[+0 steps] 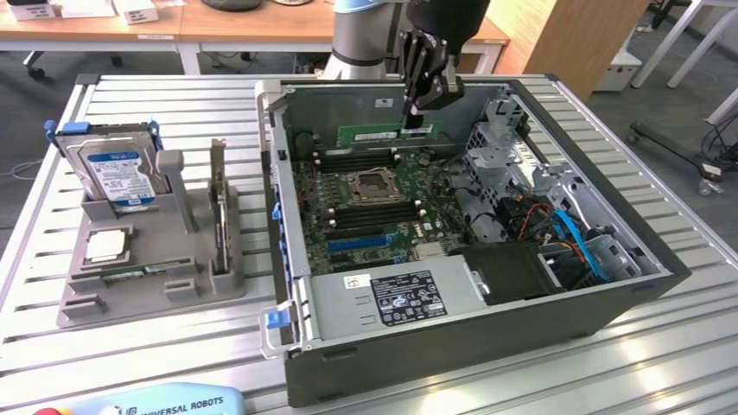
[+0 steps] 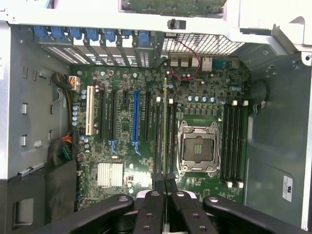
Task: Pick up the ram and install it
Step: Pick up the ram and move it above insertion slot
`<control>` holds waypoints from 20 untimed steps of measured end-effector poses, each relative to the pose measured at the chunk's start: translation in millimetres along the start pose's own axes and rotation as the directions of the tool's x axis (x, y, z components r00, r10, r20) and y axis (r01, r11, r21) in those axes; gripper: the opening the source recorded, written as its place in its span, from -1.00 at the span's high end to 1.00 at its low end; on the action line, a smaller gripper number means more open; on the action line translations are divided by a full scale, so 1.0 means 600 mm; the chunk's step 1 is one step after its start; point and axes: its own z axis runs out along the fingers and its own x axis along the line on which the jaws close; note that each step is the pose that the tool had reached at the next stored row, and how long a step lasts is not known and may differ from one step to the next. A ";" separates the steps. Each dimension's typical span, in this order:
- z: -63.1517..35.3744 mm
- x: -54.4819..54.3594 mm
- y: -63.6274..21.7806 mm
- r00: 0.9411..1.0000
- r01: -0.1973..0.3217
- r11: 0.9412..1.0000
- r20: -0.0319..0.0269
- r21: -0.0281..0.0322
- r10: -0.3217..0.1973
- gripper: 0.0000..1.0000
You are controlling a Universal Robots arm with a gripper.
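Ram (image 1: 386,135) is gripped between the fingers (image 1: 412,119), which are closed narrowly on its upper edge, nearer the end toward the exterior view's right. The green stick is held level and on edge inside the open case (image 1: 461,363), above the motherboard (image 1: 346,203) and well away from the case's far wall. It is carried parallel to the dark slots (image 1: 346,161) that lie on the near side of the socket (image 1: 372,183). Whether it touches a slot cannot be told, though it is not seen seated.

In the wrist view the ram (image 2: 165,122) is seen edge-on as a thin line running out from between the fingers (image 2: 159,181). It is lined up over the slots (image 2: 165,141) beside the socket (image 2: 197,148). A blue slot (image 2: 136,117) is seen farther along the board.

Outside the case, at the exterior view's left, a grey holder (image 1: 150,290) is set on the slatted worktop (image 1: 173,104). A hard drive (image 1: 116,173) is stood upright in it. A square silver chip (image 1: 106,245) is laid flat in front of the drive, and a thin board (image 1: 217,203) is stood on edge beside them. A power supply (image 1: 392,298) is fitted at the case's near end.
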 end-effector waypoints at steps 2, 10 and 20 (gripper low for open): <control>0.000 0.000 0.000 1.000 0.000 1.000 0.000 0.000 0.000 0.76; 0.000 0.001 -0.022 1.000 0.000 1.000 0.000 0.000 0.000 0.76; 0.009 0.001 -0.026 1.000 -0.011 1.000 0.001 0.000 0.011 0.76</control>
